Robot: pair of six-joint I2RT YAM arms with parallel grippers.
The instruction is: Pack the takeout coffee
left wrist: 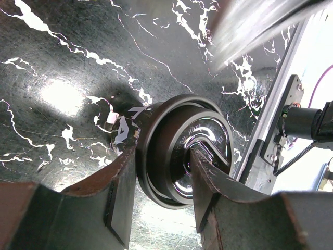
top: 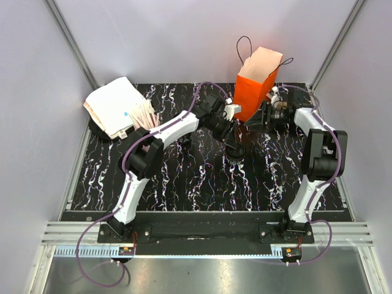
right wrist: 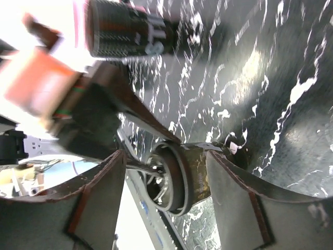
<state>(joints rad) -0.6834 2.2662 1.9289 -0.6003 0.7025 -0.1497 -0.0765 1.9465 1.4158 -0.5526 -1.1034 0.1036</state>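
- Black paper formed the wall of the takeout coffee, which stood on the black, white-veined marble table, just in front of the orange bag and outside it.
- Its dark round lid was on. Raised lettering curved across the lid top; "HOT" could be read, with the tail of a longer word, "UTION", before it.
- White print marked the cup wall below the lid, one large shape like an "A"; the rest could not be read.
- The left gripper pinched the lid, one finger against the outer rim and the other pressed on the lid top.
- The right gripper had its fingers spread wide. In the right wrist view the cup showed in the gap between them; whether either finger touched it could not be told.
- From above, the right gripper sat low beside the base of the orange bag, which stood upright with its mouth open and its thin black handles up.
- A stack of white paper bags lay at the far left of the table, with wooden sticks beside it. A small teal mark on the stack was too small to read.
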